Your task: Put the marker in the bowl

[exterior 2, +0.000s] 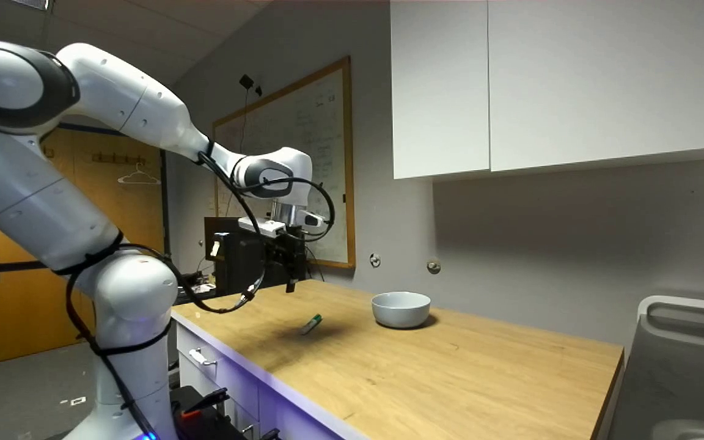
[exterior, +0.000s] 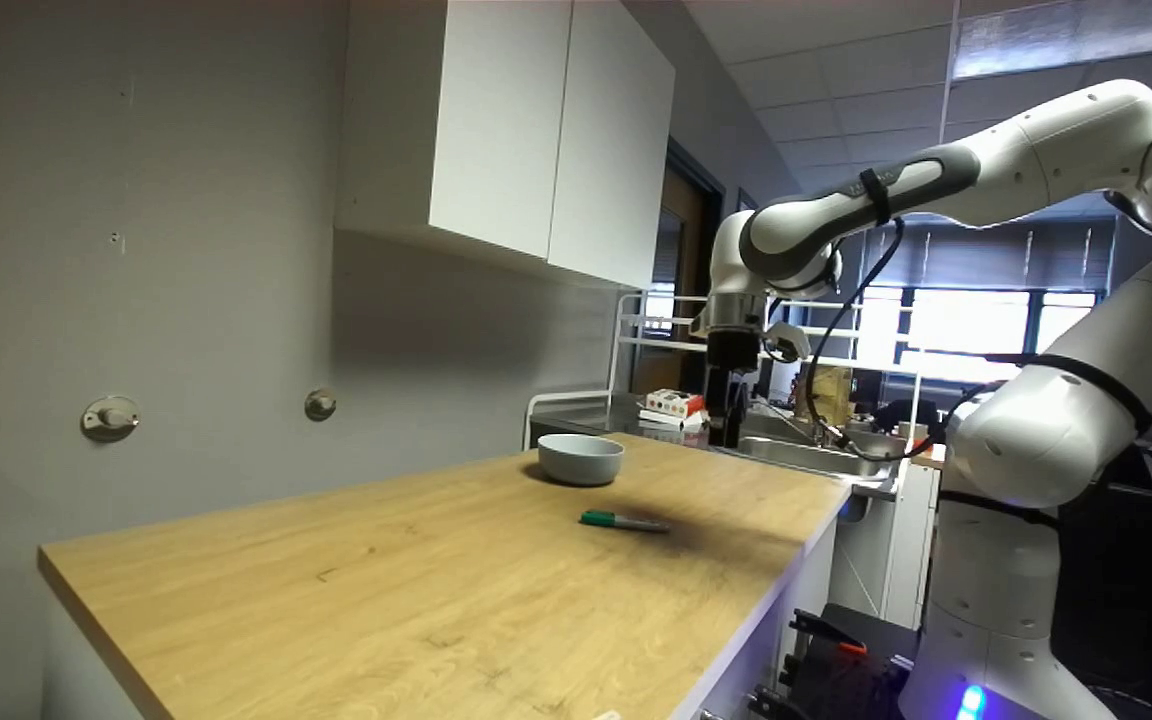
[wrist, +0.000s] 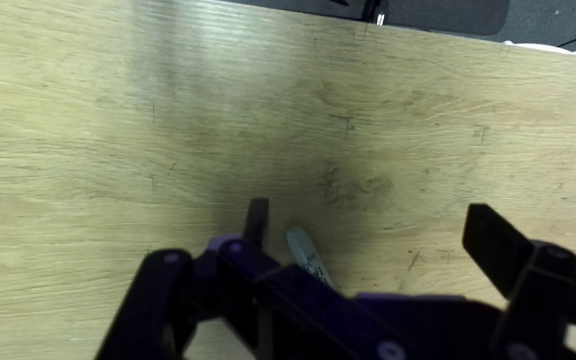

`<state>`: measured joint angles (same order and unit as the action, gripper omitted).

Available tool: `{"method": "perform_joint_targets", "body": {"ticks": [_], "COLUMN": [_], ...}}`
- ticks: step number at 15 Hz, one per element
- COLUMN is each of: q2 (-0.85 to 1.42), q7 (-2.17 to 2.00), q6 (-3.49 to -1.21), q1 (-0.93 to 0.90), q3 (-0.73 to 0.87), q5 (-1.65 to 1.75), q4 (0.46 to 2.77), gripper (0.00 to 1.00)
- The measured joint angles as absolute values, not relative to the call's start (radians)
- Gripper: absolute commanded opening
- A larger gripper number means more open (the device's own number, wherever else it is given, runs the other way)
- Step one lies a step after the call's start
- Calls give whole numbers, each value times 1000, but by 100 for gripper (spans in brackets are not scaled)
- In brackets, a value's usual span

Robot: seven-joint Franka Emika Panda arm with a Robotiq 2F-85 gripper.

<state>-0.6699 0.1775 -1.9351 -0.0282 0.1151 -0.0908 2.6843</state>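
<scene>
Gripper (wrist: 368, 225): big and close in the wrist view, hanging above the wooden worktop (exterior: 386, 600), fingers (wrist: 490, 245) spread well apart, a wide gap between those tips!
Marker (wrist: 309, 255): there it lies, flat on the wood, below the gripper and not touching it; a grey end peeks out in the wrist view, the rest tucked behind dark gripper parts. Both exterior views pick up the green cap, with shadow spread across the wood around it.
Bowl (exterior: 581, 467): upright, light grey-blue, on the same worktop, near the marker but apart from it, and closer to the wall (exterior: 216, 300). The marker is outside; the bottom of the bowl's inside is hidden in both exterior views.
Arm (exterior: 1026, 430): white with grey trim, arching over from its base in both exterior views, wrist pointing down, blue light (exterior: 972, 700) glowing at the foot.
Cabinets (exterior: 506, 140): plain white doors, mounted high on that grey wall.
Box (exterior: 674, 402): red and white, past the worktop's far end in an exterior view, a steel sink (exterior: 806, 458) near it.
Whiteboard (exterior 2: 297, 128): wood-framed, its scribbles too faint to read.
Window (exterior: 976, 320): bright, at the back, under a lowered blind (exterior: 986, 250).
</scene>
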Motion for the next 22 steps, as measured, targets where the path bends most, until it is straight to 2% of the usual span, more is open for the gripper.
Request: {"method": "perform_joint_targets", "body": {"ticks": [5, 11, 18, 20, 22], "q2": [-574, -351, -92, -41, -3], "q7": [178, 177, 177, 177, 177], "q6": [-2036, -2178, -2204, -2204, -2204], "q1": [-50, -94, -93, -85, -77], "q3": [63, -16, -36, -35, -34], "q5": [-91, -83, -40, -28, -22], "q4": [2673, 2604, 2480, 2451, 2428], "gripper": [100, 100, 100, 73, 60]}}
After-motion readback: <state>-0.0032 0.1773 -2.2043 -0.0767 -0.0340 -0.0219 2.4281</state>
